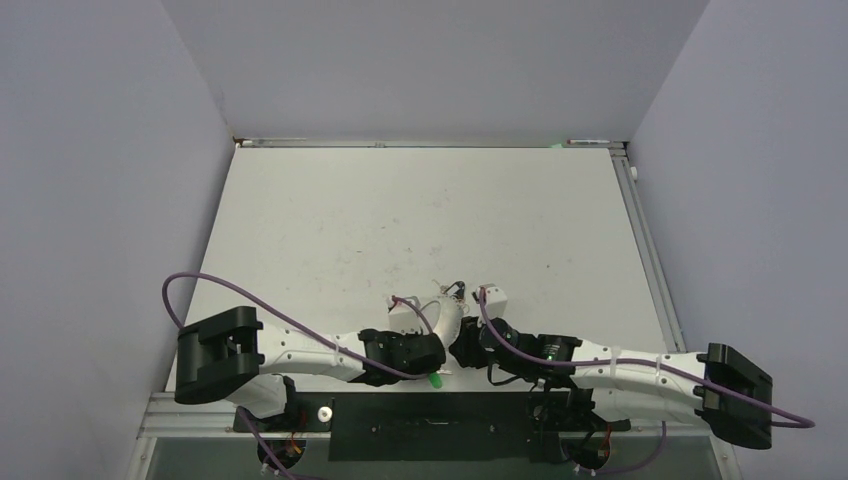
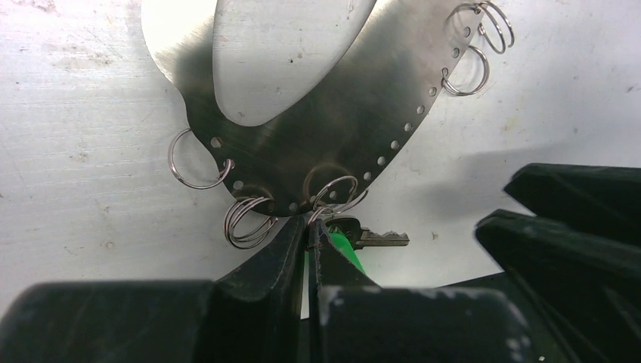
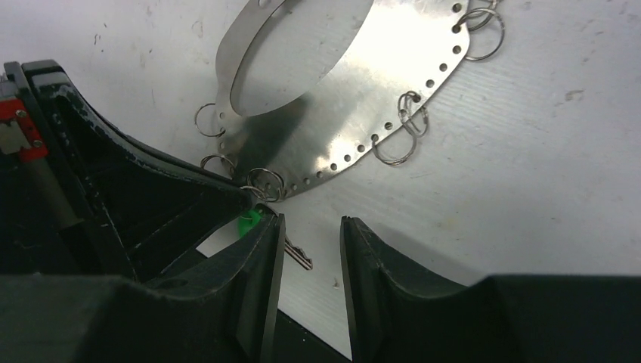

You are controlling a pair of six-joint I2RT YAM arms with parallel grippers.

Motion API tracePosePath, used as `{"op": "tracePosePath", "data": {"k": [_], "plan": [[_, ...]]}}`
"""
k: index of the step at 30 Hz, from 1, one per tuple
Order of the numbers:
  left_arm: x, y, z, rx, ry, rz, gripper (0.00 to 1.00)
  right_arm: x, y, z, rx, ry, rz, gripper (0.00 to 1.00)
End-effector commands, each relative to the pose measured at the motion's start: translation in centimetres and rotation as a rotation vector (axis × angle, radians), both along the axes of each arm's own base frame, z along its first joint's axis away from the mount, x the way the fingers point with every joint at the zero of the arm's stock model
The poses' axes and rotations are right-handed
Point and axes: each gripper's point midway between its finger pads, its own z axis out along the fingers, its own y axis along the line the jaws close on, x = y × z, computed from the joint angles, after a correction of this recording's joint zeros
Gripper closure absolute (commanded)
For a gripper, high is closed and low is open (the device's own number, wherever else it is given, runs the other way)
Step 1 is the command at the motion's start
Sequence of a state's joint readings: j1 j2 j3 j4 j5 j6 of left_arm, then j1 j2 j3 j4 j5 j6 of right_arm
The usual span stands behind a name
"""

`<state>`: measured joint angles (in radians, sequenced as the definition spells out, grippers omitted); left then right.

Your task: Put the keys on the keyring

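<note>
A white, lightly scuffed table (image 1: 400,220) fills the space, boxed in by a plain pale grey left wall (image 1: 90,200), back wall (image 1: 430,60) and right wall (image 1: 760,180). A thin metal rail (image 1: 430,143) runs along the table's far edge. The light is soft and even, casting only faint shadows.

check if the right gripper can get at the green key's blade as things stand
Probably yes: the right gripper is open, and the green key's blade lies bare just beyond its jaws. The shut left gripper sits at the head end.
</note>
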<state>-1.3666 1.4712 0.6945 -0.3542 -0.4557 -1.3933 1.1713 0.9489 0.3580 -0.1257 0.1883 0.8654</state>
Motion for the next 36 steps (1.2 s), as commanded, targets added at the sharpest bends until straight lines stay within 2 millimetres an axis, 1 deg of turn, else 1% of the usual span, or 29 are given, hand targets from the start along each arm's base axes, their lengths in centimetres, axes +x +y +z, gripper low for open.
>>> {"op": "tracePosePath", "data": {"k": [1,5,7,15,20,24,28,33,36], "plan": [[0.1,0.7,-0.5,-0.014,0.004,-0.007,1.0,-0.6,2.9,1.1,0.068,-0.009,0.073,0.66],[0.2,1.0,-0.7,-0.03,0.005,-0.007,1.0,-0.9,4.4,0.9,0.082,-0.006,0.091,0.66],[0.2,1.3,-0.9,-0.036,0.007,-0.009,1.0,-1.0,4.9,0.4,0.068,-0.001,0.097,0.66],[0.1,1.6,-1.5,-0.056,0.01,-0.02,1.0,-0.3,6.4,-0.7,0.024,0.0,0.07,0.67],[0.0,2.0,-1.8,-0.071,0.015,-0.02,1.0,0.5,6.2,-1.2,-0.025,-0.007,0.018,0.67],[0.0,2.2,-1.9,-0.083,0.016,-0.021,1.0,0.9,5.7,-2.4,-0.088,0.005,-0.018,0.69],[0.0,2.3,-2.0,-0.095,0.018,-0.022,1.0,0.9,6.0,-2.7,-0.106,0.009,-0.02,0.72],[0.0,2.4,-2.2,-0.106,0.02,-0.022,1.0,0.5,5.8,-3.5,-0.173,0.015,-0.017,0.75],[0.0,2.5,-2.2,-0.109,0.02,-0.022,1.0,0.3,5.6,-3.9,-0.204,0.015,-0.019,0.8]]}}
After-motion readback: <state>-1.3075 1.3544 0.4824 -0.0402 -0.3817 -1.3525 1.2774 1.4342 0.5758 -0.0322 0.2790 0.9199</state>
